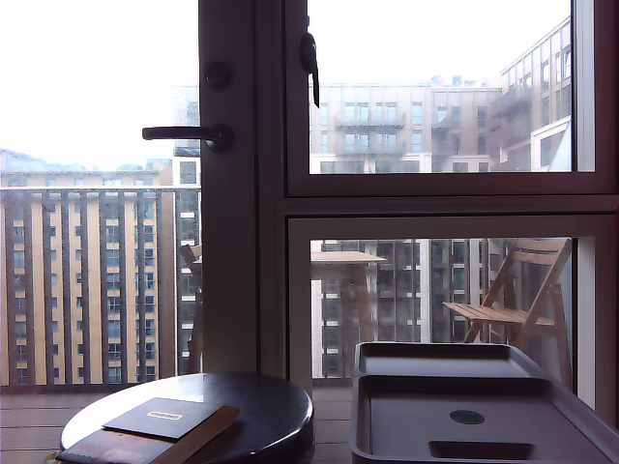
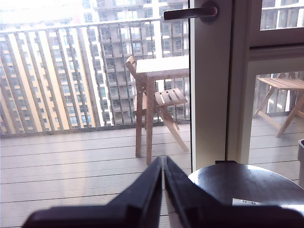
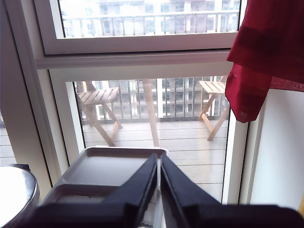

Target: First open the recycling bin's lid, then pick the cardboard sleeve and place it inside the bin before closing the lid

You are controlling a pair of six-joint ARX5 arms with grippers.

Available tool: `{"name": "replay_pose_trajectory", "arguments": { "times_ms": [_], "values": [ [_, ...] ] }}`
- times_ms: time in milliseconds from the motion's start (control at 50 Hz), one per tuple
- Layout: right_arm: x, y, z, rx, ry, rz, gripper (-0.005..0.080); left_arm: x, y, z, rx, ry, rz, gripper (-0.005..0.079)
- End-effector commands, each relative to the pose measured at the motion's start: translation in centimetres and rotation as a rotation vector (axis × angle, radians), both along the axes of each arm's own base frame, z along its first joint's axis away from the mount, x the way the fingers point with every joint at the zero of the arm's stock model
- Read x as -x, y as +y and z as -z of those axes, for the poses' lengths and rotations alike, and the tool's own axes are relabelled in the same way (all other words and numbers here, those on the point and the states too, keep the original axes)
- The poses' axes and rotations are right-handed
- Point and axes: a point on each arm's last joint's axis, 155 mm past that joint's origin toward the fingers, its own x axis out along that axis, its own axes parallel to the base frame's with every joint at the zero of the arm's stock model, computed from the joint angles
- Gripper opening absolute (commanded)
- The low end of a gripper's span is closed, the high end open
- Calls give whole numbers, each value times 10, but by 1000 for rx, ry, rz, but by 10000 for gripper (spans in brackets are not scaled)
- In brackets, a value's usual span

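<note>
Nothing looks started: in the exterior view, the cardboard sleeve [image 1: 162, 418] lies on the round table [image 1: 271, 411] at the left, and the lid [image 1: 484, 425] still covers the recycling bin [image 1: 360, 440] at the right. My first gripper [image 2: 163, 178] and my second gripper [image 3: 158, 173] are both pressed together, empty, facing a glazed balcony door [image 1: 227, 193] and folding chairs [image 1: 517, 300] outside.

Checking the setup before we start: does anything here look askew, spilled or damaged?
Nothing stands out. The cardboard sleeve lies flat on a brown book on the round table. The lid sits square on the recycling bin. My first gripper and my second gripper are shut, holding nothing.
</note>
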Motion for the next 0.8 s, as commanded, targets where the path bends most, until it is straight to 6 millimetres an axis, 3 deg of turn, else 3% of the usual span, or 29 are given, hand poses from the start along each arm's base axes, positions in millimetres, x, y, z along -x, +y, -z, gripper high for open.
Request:
{"name": "replay_pose_trajectory", "arguments": {
  "times_ms": [0,100,280,380,480,580,780],
  "values": [
    [6,4,-16,-136,15,-38,-13,2,-18,2,51,9,113,-19],
    [8,4,-26,-134,-5,-39,-13,5,-18,-17,48,-31,114,-19],
    [9,5,-31,-145,-15,-49,-13,8,-18,-30,99,-48,116,-19],
    [13,13,-47,-192,-39,-91,-13,13,-24,-43,140,-52,150,-19],
    [24,32,-75,-205,-76,-198,-13,23,-38,-62,149,-55,228,-19],
    [40,55,-100,-187,-90,-329,-13,38,-64,-71,108,-8,372,-19],
    [59,95,-105,-175,52,-557,-13,53,-104,-64,-14,113,609,-19]
  ]
}}
